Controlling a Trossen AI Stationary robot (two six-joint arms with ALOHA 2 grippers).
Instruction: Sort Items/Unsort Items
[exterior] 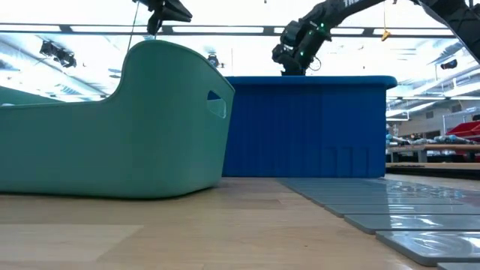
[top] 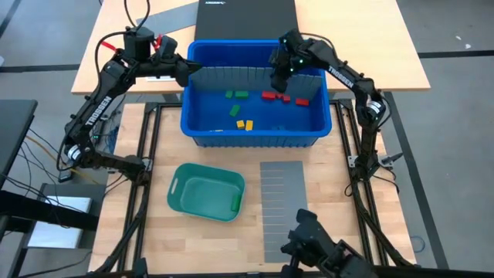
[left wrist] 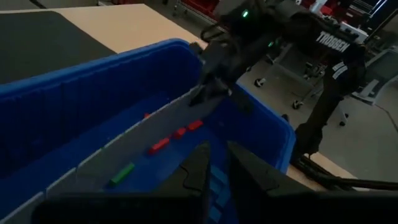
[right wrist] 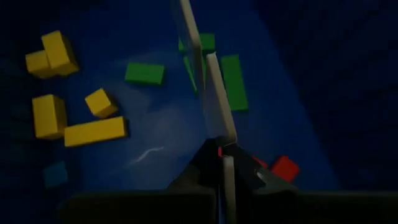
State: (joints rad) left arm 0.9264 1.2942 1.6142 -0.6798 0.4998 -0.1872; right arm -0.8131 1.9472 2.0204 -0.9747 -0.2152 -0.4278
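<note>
Inside the blue bin (top: pixel 255 131) the right gripper (top: pixel 279 77) is pinched tight on the top edge of the grey divider (top: pixel 231 75) standing at the bin's twelve o'clock wall, the blocks (top: pixel 274 96) lie scattered on its floor, and the left gripper (top: pixel 185 71), nearly closed and empty, hovers at ten o'clock.

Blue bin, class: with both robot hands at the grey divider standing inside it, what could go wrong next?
1. The right hand is pinched on the thin grey divider; it may flex or slip free.
2. Red blocks lie below that hand in the blue bin; a dropped divider could scatter them.
</note>
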